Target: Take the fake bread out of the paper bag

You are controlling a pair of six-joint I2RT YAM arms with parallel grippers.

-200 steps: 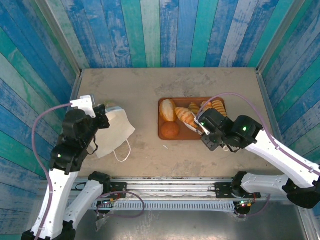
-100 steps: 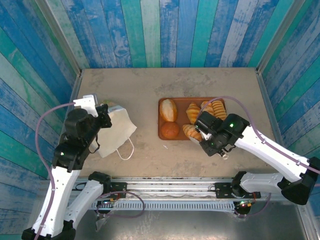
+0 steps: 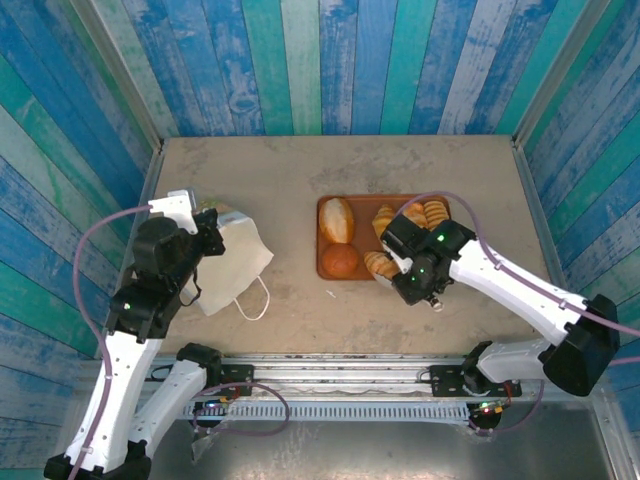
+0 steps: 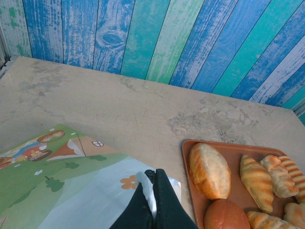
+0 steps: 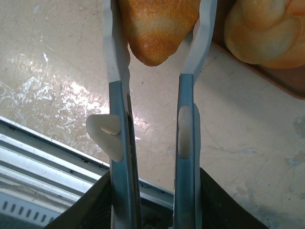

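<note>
The white paper bag [image 3: 236, 258] is held up at the left, its green-and-orange print [image 4: 57, 162] facing up. My left gripper [image 3: 208, 226] [image 4: 155, 175] is shut on the bag's white cord handle. My right gripper [image 3: 408, 272] [image 5: 155, 195] holds blue-and-white tongs [image 5: 119, 119]. The tong tips touch both sides of a golden croissant [image 3: 378, 264] [image 5: 157, 28] at the near edge of the brown tray [image 3: 360, 204]. On the tray lie a pale loaf [image 3: 337, 219], a round bun [image 3: 341, 260] and ridged rolls [image 3: 430, 213].
Blue and green plank walls close in the table on three sides. A metal rail [image 3: 330, 372] runs along the near edge by the arm bases. Bare table lies between the bag and the tray [image 4: 238, 152].
My right arm has come down, lowering the croissant in the tongs at the tray's near edge. The left gripper has stayed put on the bag.
</note>
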